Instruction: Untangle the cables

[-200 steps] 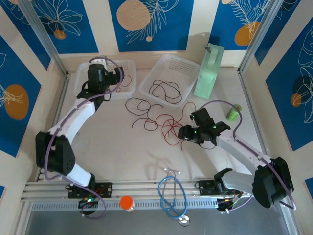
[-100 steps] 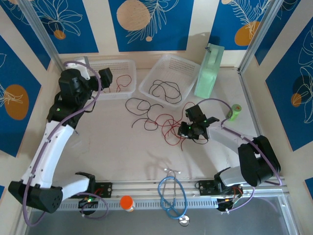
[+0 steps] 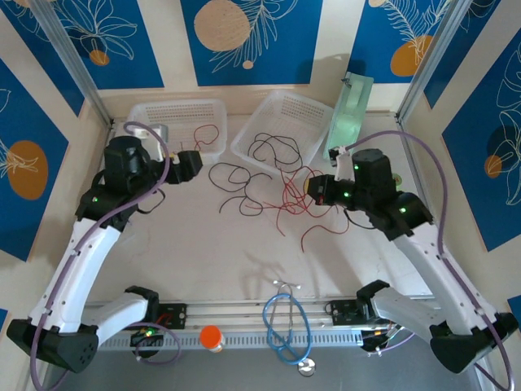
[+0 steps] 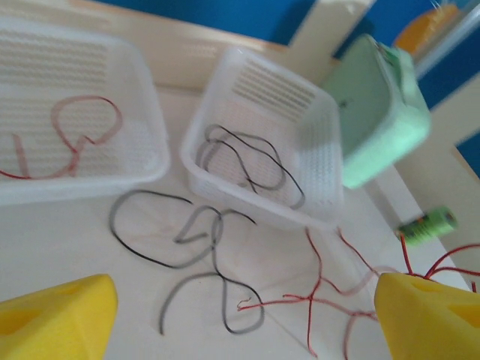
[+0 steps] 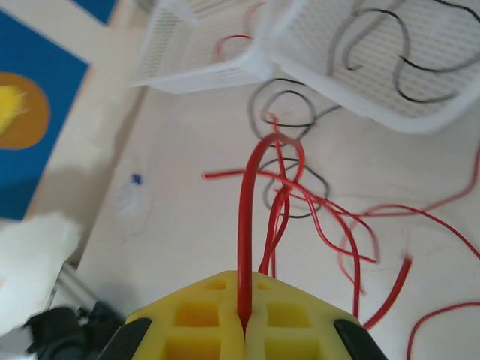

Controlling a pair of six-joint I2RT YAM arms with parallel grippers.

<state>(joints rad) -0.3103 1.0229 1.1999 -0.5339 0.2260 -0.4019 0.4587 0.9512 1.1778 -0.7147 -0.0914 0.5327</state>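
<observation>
Right claw [image 5: 244, 321] pinches one red cable [image 5: 245, 225], holding it up off the bench [image 3: 203, 244], probably to tease it from the tangle [image 3: 273, 199]; left claw [image 4: 241, 315] hangs spread, empty.

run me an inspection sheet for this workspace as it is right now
surface: white table, wires strewn across the middle
job's things: red cables and black cables loosely crossed on the table; one black in the right basket, one red in the left basket
clutter: blue stethoscope, orange-capped bottle, green container, small green bottle
grippers: left gripper open, empty; right gripper shut on a red cable
cables: purple arm cables run along both arms
surroundings: blue-and-cream wall panels, metal frame posts
</observation>
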